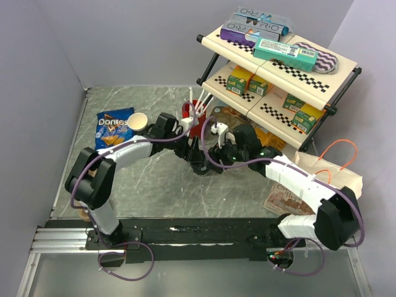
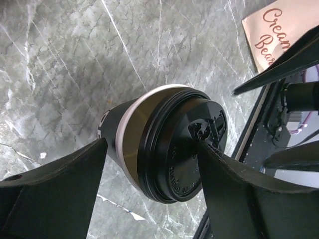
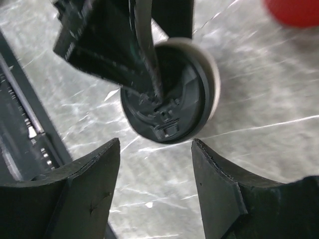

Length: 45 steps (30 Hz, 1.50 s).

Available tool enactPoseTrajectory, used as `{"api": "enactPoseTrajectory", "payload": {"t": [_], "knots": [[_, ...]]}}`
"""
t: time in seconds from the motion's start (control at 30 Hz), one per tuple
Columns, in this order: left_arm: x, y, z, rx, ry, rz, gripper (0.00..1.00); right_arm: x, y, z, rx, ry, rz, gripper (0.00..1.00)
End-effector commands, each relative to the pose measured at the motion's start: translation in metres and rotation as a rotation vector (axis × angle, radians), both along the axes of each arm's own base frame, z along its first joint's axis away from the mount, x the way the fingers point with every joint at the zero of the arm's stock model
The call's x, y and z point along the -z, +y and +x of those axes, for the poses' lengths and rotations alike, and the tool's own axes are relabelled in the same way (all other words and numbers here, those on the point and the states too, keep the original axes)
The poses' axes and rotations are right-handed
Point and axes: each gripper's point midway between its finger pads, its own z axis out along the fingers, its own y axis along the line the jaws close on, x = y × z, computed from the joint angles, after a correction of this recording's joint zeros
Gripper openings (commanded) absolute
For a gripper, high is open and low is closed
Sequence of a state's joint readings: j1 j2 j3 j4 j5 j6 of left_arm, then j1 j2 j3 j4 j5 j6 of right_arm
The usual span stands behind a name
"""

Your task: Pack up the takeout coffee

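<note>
**Grey marble bench (image 1: 154,185), lidded takeout coffee (image 2: 149,124) near its middle**

Grey walls along the left and far sides. Hidden beneath the two meeting arms from overhead, yet plain in both wrist views: dark sleeve (image 2: 117,124), pale rim, round black lid (image 2: 174,169) askew on top. Cannot tell whether standing square on the marble or tipped.

Straddled by the left pincer (image 2: 152,144), spread wide: one fingertip (image 2: 97,157) right at the sleeve, the other fingertip lying over the middle of the lid. Cannot tell whether truly clamped or merely touching.

Facing the lid from just short of it, the right pincer (image 3: 155,144): fingers parted, nothing between them, only bare marble in the gap.

Elsewhere on the bench:
- Toward the far edge, just beyond the pincers, a red cup (image 1: 192,113) with white straws.
- Toward the far left corner, a blue chip bag (image 1: 113,129), with an open paper cup (image 1: 137,122) just beside it.
- At the far right corner, a two-tier shelf (image 1: 281,69) loaded with boxes.
- By the right edge, a tan paper bag (image 1: 331,175), lying partly under the right arm.
</note>
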<state>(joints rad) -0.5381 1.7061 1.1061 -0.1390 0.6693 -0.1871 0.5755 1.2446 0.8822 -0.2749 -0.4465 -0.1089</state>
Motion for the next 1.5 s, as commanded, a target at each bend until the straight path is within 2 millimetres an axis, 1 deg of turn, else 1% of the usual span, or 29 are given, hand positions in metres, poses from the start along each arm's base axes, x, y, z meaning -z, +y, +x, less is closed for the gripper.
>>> {"api": "enactPoseTrajectory", "payload": {"t": [0.0, 0.1, 0.27, 0.53, 0.73, 0.9, 1.07, 1.23, 1.4, 1.47], "knots": [[-0.013, -0.003, 0.009, -0.009, 0.017, -0.052, 0.78, -0.019, 0.015, -0.003, -0.046, 0.062, 0.070, 0.67], [-0.015, -0.002, 0.009, -0.011, 0.033, -0.070, 0.78, -0.015, 0.015, 0.003, -0.042, 0.064, 0.062, 0.69], [-0.014, 0.002, 0.008, -0.020, 0.058, -0.088, 0.78, -0.015, 0.019, 0.011, -0.036, 0.057, 0.074, 0.68], [-0.016, 0.002, 0.002, 0.000, 0.113, -0.139, 0.78, -0.003, 0.019, 0.029, 0.026, 0.067, 0.040, 0.68], [-0.013, 0.006, 0.004, -0.013, 0.131, -0.140, 0.77, 0.002, 0.019, 0.042, 0.050, 0.053, 0.016, 0.64], [-0.011, 0.006, 0.004, -0.010, 0.144, -0.149, 0.76, 0.004, 0.020, 0.052, 0.053, 0.033, 0.006, 0.61], [-0.013, 0.003, 0.002, 0.006, 0.169, -0.179, 0.78, 0.010, 0.023, 0.059, 0.058, 0.046, -0.019, 0.59], [-0.011, 0.005, 0.000, 0.001, 0.198, -0.188, 0.78, 0.007, 0.025, 0.062, 0.049, 0.035, -0.018, 0.57], [-0.018, 0.006, 0.005, -0.003, 0.194, -0.219, 0.79, 0.006, 0.028, 0.065, 0.037, 0.015, -0.033, 0.57], [-0.017, 0.007, 0.006, -0.011, 0.203, -0.219, 0.79, 0.007, 0.030, 0.066, 0.029, 0.014, -0.040, 0.56]]}}
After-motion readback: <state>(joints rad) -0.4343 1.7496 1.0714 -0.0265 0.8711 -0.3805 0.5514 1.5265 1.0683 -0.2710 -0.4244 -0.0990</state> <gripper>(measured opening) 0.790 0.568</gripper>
